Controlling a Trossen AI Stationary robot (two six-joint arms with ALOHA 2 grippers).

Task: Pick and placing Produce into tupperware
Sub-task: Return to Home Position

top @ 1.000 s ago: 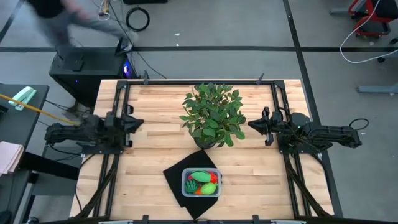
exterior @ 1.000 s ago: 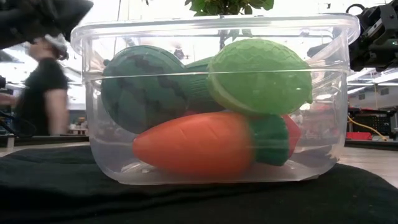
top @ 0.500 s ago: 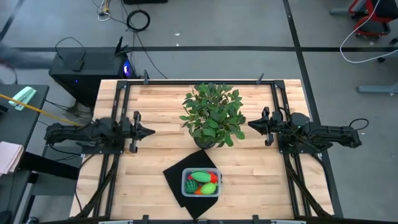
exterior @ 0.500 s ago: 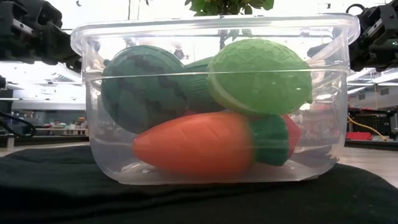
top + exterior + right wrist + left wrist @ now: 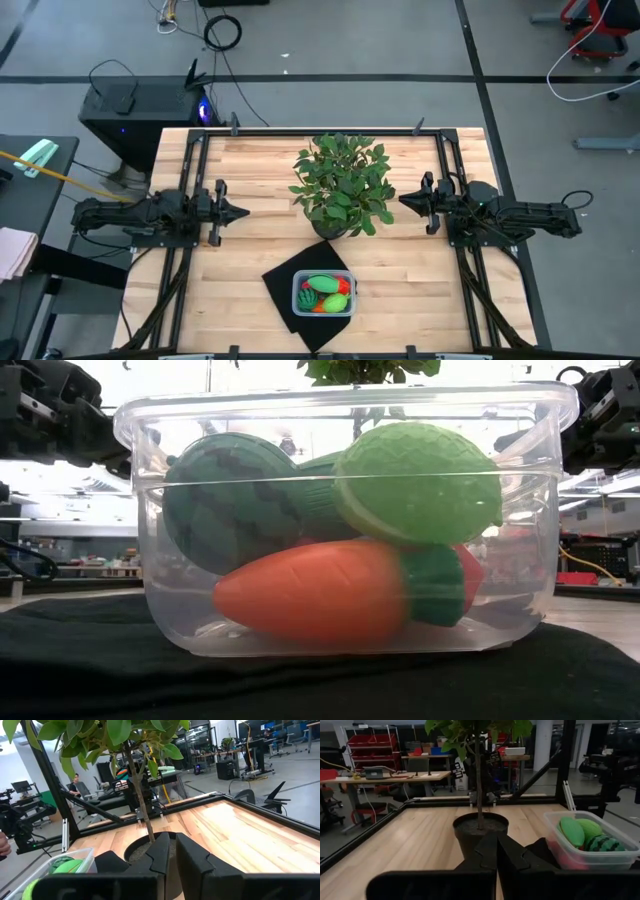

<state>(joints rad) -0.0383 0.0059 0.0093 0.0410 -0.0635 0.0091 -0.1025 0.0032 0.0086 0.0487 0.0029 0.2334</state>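
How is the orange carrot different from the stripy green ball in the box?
The carrot is orange with a green end; the stripy ball is dark green with darker stripes. The carrot is long and pointed, the ball round. The carrot lies on its side low in the tub, while the ball shows higher up, behind it. Both are toys inside the same clear tub.
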